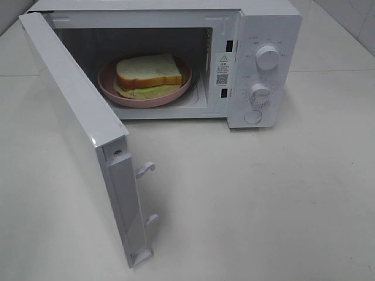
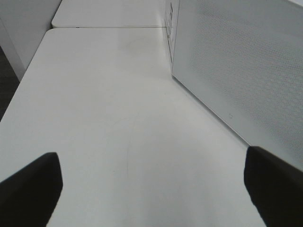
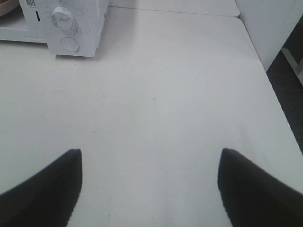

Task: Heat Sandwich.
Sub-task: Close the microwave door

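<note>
Left gripper (image 2: pixel 151 158) is seen spread wide, nothing held, low over white table (image 2: pixel 109 118) beside open microwave door (image 2: pixel 246 71). Right gripper (image 3: pixel 150 153) is likewise spread and empty. Farther back, the sandwich (image 1: pixel 147 71) is set on pink plate (image 1: pixel 143 101) inside microwave (image 1: pixel 263 35).

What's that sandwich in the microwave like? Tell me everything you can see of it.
The sandwich is a thick, square slice of white bread with a tan crust, lying flat over a pale green lettuce layer that sticks out along the front edge. It looks soft and whole. It rests on a round pink plate inside the white microwave, whose door stands wide open. Only the plate touches it.
</note>
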Motion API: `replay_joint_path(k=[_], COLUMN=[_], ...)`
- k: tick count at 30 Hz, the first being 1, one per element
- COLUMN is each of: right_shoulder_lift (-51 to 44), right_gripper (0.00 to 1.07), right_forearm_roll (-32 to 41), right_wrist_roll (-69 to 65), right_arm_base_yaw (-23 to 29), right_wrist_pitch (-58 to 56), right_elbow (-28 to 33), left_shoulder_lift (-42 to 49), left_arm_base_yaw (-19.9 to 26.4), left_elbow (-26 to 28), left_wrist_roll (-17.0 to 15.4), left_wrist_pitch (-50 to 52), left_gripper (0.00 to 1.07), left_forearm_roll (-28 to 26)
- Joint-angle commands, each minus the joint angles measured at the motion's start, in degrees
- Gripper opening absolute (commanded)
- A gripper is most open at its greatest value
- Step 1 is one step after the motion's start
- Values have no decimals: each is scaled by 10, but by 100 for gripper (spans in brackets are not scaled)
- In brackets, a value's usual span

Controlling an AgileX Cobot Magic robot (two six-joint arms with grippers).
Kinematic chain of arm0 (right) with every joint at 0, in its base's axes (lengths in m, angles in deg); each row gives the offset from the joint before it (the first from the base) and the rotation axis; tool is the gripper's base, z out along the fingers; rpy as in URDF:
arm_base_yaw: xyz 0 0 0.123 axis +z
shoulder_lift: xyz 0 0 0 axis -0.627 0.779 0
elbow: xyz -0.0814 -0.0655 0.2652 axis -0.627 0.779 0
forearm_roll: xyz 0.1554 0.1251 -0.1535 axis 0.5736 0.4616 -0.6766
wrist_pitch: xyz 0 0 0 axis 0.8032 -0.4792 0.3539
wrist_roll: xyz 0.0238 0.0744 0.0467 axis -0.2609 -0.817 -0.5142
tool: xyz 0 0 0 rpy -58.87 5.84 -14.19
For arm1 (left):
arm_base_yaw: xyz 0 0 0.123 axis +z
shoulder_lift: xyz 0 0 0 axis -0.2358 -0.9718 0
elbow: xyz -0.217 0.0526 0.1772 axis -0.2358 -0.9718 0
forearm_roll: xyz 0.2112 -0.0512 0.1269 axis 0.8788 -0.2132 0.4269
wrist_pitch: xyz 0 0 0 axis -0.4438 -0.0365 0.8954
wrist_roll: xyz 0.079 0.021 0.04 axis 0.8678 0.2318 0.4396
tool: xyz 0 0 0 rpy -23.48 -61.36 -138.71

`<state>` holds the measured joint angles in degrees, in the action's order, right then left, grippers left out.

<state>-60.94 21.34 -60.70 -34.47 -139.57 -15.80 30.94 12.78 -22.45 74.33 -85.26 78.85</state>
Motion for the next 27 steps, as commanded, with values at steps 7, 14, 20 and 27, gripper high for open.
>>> replay_joint_path(k=[7, 14, 20, 27], right_shoulder_lift=[-15, -15, -15, -15], right_gripper=[76, 76, 76, 76], right_forearm_roll=[1, 1, 1, 1], right_wrist_roll=[-2, -2, -2, -2], right_arm_base_yaw=[-4, -4, -4, -4], right_wrist_pitch=[5, 5, 5, 5], right_elbow=[1, 1, 1, 1], left_shoulder_lift=[14, 14, 14, 14], left_arm_base_yaw=[1, 1, 1, 1], left_elbow=[-1, -1, -1, -1], left_wrist_roll=[0, 0, 0, 0], left_wrist_pitch=[2, 2, 2, 2], left_gripper=[98, 98, 98, 98], left_forearm_roll=[-1, -1, -1, -2])
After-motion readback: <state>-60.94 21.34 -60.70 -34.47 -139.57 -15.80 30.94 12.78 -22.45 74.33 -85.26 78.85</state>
